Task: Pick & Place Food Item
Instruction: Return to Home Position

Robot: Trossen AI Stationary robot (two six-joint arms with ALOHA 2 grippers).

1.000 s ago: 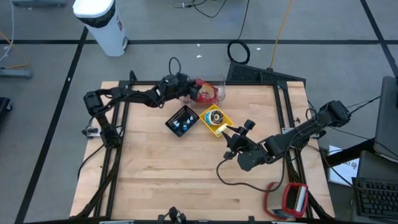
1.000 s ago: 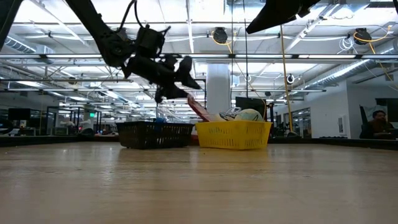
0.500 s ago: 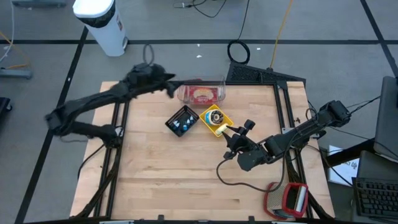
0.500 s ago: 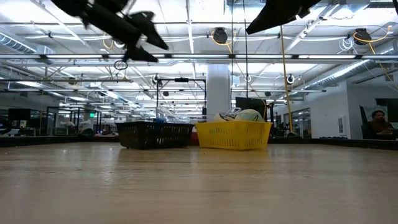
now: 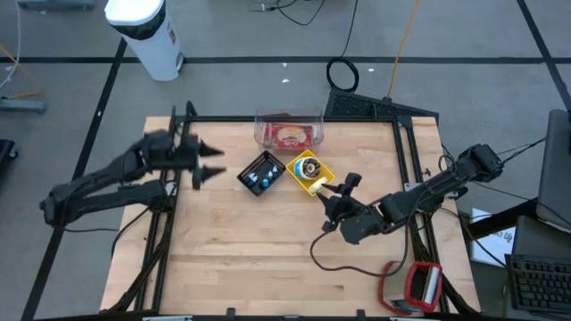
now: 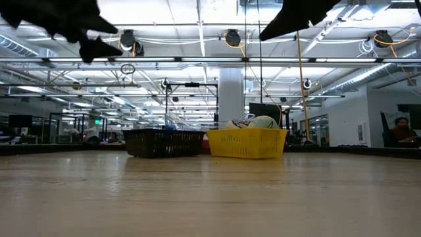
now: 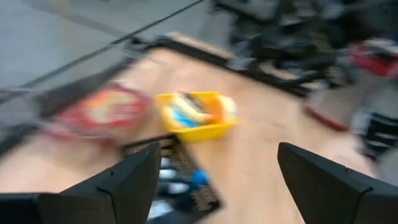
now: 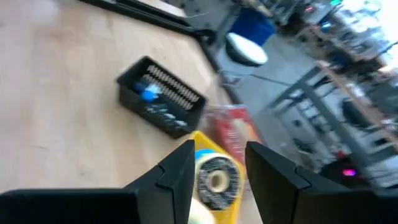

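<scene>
A red food packet (image 5: pixel 289 137) lies flat in a clear container (image 5: pixel 314 120) at the table's far edge. It also shows in the left wrist view (image 7: pixel 102 112) and the right wrist view (image 8: pixel 235 134). Nearer stand a black basket (image 5: pixel 261 172) and a yellow basket (image 5: pixel 310 171) with a round item inside. My left gripper (image 5: pixel 212 161) hangs open and empty in the air over the table's left part, pointing toward the baskets. My right gripper (image 5: pixel 342 185) stands open and empty above the table, just right of the yellow basket.
The near half of the wooden table (image 5: pixel 268 259) is bare except at its right corner. A white cylinder (image 5: pixel 147 36) stands on the floor beyond the far left corner. A red-and-grey object (image 5: pixel 415 285) lies on the near right corner. Black frame rails (image 5: pixel 403 152) run along the table's sides.
My left gripper has let go of the red packet at the clear container and pulled back fast toward the table's left edge, rising. The packet, tilted up in the fingers a second ago, now lies flat in the container.
</scene>
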